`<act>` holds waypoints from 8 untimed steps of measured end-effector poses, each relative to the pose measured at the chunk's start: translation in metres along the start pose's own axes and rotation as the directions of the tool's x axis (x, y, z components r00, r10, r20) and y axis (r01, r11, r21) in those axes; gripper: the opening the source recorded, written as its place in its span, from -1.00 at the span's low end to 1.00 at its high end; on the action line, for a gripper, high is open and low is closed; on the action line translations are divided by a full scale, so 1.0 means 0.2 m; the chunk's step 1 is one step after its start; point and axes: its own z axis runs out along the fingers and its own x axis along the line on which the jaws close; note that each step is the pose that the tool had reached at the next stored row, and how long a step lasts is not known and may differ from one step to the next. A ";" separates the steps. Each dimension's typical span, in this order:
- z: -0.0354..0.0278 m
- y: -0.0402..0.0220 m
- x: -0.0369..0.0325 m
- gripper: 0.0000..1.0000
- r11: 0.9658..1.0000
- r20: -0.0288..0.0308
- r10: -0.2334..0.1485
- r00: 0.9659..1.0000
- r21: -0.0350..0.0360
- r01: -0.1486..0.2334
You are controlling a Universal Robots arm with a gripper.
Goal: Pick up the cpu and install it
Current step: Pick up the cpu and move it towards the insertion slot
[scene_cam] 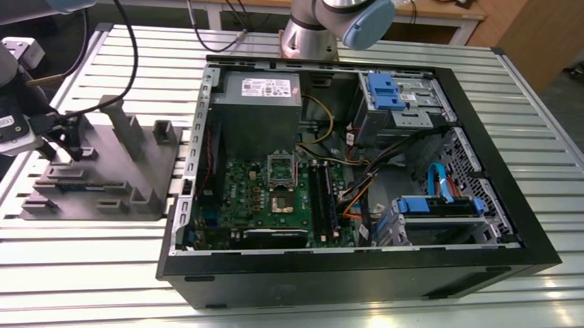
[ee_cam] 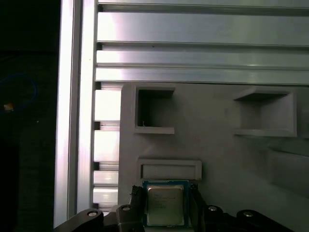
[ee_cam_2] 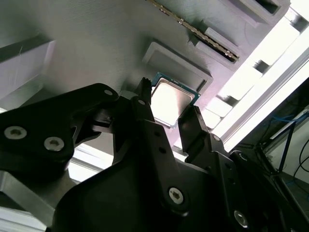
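Observation:
The cpu is a small square chip with a shiny metal top and a thin blue-green rim. It lies between my gripper's two black fingers, which press against its opposite edges. In the second wrist view the cpu sits between the fingertips, just over the grey parts fixture. In the exterior view my gripper hangs over the fixture at the exterior view's left. The open socket on the green motherboard lies inside the computer case.
The open black computer case takes up the middle of the slatted metal table. It holds a grey power-supply box, blue drive brackets and cables. The fixture has raised posts and pockets.

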 end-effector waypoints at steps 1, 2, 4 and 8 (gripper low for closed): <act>-0.002 0.000 0.000 -0.06 1.000 0.000 0.000 1.000 0.000 0.000; -0.002 0.000 0.000 -0.06 1.000 0.000 0.000 1.000 0.000 0.000; -0.018 0.001 0.000 -0.06 1.000 0.000 0.000 1.000 0.007 0.000; -0.024 0.001 0.000 -0.06 1.000 0.000 0.000 1.000 0.007 0.000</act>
